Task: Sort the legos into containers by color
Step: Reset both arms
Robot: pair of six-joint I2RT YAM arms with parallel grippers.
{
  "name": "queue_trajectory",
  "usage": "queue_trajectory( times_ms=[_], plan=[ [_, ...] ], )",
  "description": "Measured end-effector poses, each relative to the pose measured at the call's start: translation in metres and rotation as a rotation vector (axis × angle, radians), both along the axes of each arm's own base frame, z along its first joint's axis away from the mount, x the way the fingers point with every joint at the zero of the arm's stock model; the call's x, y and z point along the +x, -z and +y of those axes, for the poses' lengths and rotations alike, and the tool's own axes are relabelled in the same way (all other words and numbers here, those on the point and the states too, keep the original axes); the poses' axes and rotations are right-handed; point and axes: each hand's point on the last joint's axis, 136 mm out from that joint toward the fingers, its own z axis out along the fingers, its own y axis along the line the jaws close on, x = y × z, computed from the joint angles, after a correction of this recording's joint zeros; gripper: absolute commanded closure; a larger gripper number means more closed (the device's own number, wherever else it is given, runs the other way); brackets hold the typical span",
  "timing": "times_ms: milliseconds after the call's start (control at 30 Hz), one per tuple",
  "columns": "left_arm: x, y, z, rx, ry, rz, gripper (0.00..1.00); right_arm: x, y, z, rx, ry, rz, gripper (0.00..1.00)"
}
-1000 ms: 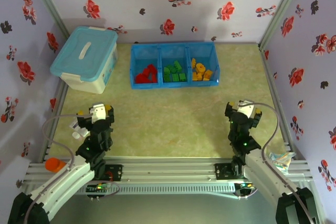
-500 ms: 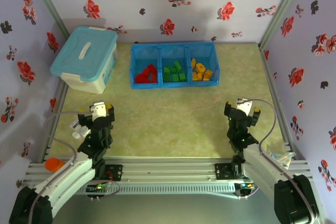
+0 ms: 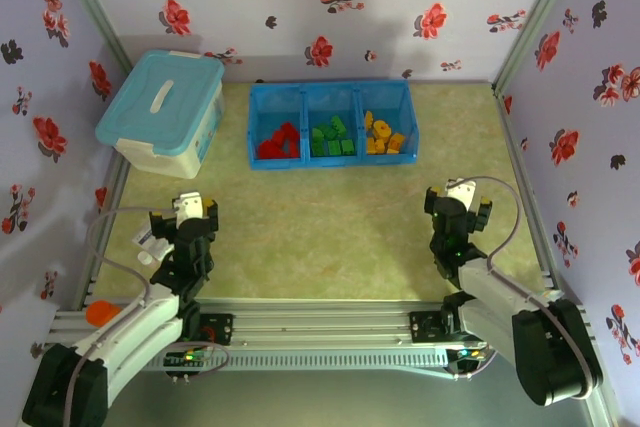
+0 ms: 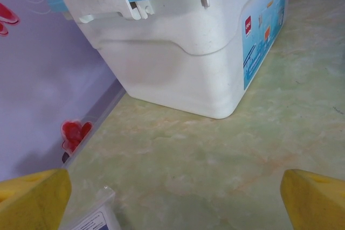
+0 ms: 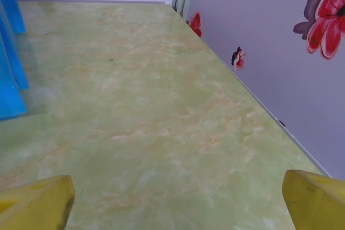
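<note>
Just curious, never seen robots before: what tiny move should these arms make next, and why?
Probably none beyond parking at their bases. Red legos, green legos and orange-yellow legos each lie in their own compartment of the blue tray, the table before it looks bare, and the left gripper and right gripper are open, holding nothing.

Bright, even light; soft shadows, slight blur.

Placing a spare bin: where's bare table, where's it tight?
Widest bare table: between the blue tray, the left claw and the right claw. Also bare from the tray across to the right wall. Tight: the gap between tub and tray.
</note>
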Motion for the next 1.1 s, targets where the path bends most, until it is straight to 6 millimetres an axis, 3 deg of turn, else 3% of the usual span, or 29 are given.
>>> queue_trajectory(
  times_ms=[367,767,1100],
  plan=[
    [0.009,0.004,0.003,-0.019,-0.001,0.002,0.0,0.007,0.004,-0.002,0.008,0.002,-0.004,0.01],
    [0.021,-0.001,0.006,-0.06,0.005,-0.055,0.0,0.019,-0.012,-0.005,0.04,0.009,-0.104,0.01],
    [0.036,0.009,0.012,-0.085,0.006,-0.073,0.0,0.031,-0.002,-0.004,0.062,-0.007,-0.131,0.01]
  ],
)
